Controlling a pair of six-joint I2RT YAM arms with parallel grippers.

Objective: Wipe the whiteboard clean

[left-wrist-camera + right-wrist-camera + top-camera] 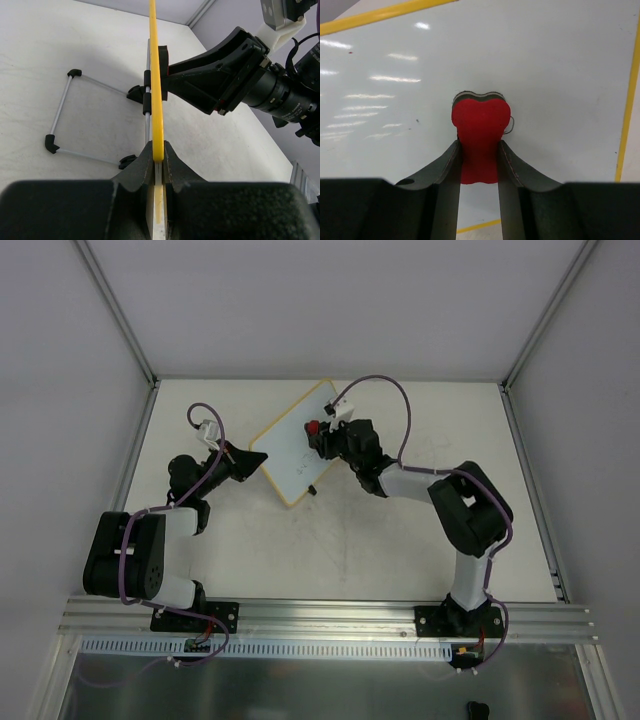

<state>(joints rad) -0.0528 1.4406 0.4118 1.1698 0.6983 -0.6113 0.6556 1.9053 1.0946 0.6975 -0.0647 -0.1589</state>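
The whiteboard (290, 455), white with a yellow frame, stands tilted at the table's middle back. My left gripper (256, 461) is shut on its left edge; the left wrist view shows the yellow frame (156, 90) pinched between the jaws of the left gripper (158, 156). My right gripper (322, 436) is shut on a small red eraser (313, 427). In the right wrist view the eraser (480, 130) is pressed against the whiteboard's face (550, 70), held by the right gripper (479, 157). A thin dark mark (509, 126) shows just right of the eraser.
The board's wire stand (61, 107) with black feet lies on the table behind it. White walls and metal posts close in the table on three sides. A metal rail (320, 616) carrying both arm bases runs along the near edge.
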